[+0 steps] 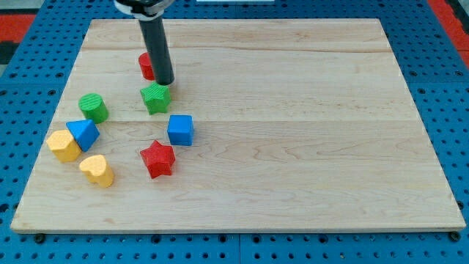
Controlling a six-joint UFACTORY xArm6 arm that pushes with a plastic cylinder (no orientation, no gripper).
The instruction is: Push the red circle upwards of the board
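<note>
The red circle [146, 65] lies in the upper left part of the wooden board [293, 110], partly hidden behind my rod. My tip [165, 83] rests on the board at the red circle's lower right edge, just above the green star [156, 97]. The tip looks to be touching or nearly touching both blocks.
A green circle [93, 107] lies at the left. Below it are a blue triangle [83, 133], a yellow hexagon-like block [64, 145] and a yellow heart [97, 170]. A blue cube [180, 130] and a red star [157, 158] lie below the green star.
</note>
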